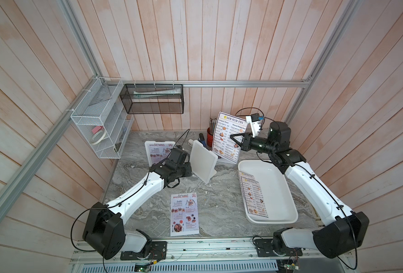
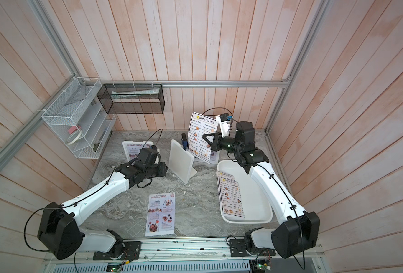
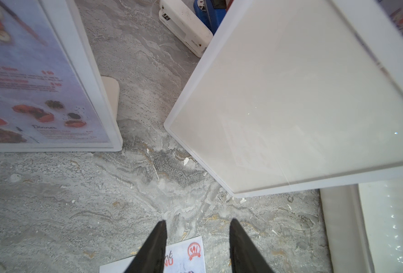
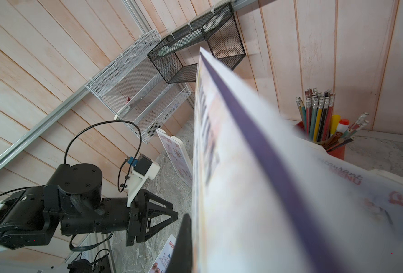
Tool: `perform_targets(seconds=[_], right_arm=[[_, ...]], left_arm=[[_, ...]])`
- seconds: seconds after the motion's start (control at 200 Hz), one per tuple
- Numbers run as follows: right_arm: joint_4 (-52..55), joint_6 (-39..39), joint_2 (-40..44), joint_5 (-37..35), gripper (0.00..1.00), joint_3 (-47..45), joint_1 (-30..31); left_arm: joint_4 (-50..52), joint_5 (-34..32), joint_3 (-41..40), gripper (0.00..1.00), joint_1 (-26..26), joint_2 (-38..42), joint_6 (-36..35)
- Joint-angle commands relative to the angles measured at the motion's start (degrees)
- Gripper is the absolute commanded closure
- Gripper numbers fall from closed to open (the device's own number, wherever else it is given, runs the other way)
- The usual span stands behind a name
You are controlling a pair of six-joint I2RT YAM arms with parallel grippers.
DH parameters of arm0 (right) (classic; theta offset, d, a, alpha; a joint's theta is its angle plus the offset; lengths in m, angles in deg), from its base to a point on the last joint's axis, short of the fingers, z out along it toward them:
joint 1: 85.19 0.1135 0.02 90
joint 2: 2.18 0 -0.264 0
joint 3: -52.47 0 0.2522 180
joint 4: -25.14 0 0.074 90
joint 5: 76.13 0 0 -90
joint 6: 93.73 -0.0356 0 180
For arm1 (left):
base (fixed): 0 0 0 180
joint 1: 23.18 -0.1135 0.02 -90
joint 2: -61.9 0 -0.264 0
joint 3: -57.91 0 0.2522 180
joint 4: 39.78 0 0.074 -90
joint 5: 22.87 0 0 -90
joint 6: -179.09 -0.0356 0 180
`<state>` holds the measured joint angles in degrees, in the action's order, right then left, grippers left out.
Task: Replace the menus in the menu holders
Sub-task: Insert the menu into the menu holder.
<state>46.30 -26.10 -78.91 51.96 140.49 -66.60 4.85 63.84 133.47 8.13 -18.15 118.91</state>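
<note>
The right gripper (image 1: 231, 136) clamps the upright DIM SUM INN menu (image 1: 222, 132) near the counter's back edge, mostly hiding the menu holder (image 1: 231, 162) behind. The left gripper (image 3: 198, 221), hidden under its wrist from above, has jaws apart, empty.

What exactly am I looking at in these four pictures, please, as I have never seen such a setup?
This is a robot with two arms at the near edge of a grey table. Two pictures look down from overhead; the other two come from a camera on each wrist. Each arm ends in a two-fingered gripper. The right gripper is shut on a DIM SUM INN menu, held upright at the back. The left gripper is open and empty above the table. On the table stand a menu holder showing a SPECIAL MENU and a blank holder. A loose SPECIAL MENU sheet lies flat, and a white tray holds more DIM SUM INN sheets.
</note>
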Motion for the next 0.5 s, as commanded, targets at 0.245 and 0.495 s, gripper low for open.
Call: perform_targets(seconds=[0.245,0.495], right_arm=[[-1.4,0.3,-1.1,1.9,0.97,-1.3,-0.4],[-1.5,0.4,-1.8,1.9,0.97,-1.6,-0.6]], left_arm=[[0.0,-0.5,0.7,0.54,0.3,-0.5,0.2],[0.2,-0.8,0.7,0.54,0.4,0.0,0.2]])
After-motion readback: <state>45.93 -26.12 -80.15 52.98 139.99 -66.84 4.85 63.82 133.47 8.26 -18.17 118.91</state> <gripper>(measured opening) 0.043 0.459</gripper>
